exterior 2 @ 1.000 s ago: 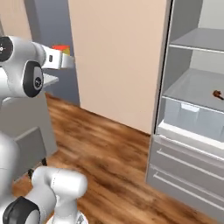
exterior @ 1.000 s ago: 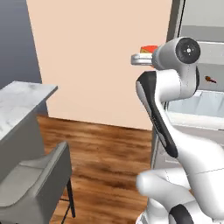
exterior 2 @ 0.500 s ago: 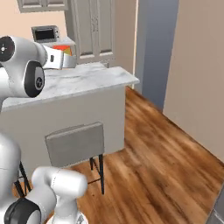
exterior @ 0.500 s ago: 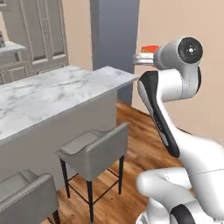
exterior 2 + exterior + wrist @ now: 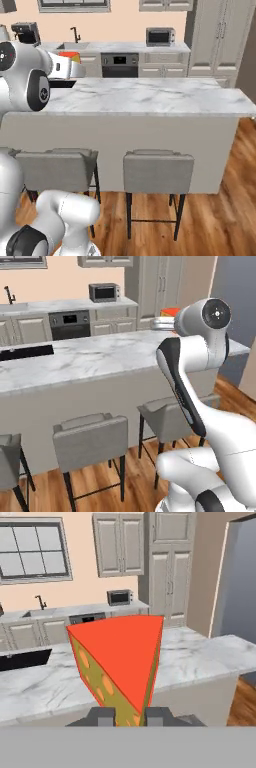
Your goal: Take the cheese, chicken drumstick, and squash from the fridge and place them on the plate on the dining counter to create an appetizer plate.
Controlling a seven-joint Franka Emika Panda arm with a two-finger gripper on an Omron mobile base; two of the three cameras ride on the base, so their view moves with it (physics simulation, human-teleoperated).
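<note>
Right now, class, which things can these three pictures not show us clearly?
- Gripper: only the tips of both fingers show in the hand view.
- Dining counter: its left end is behind the arm in the right base view.
- Stool: cut off by the left edge in the left base view.

Bright even rendered light, soft shadows, sharp.

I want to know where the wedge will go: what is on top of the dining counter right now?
The dining counter shows bare marble across its middle and right end. A dark flat patch lies at its left end. No plate is visible; the arm and the held cheese cover part of the top.
</note>
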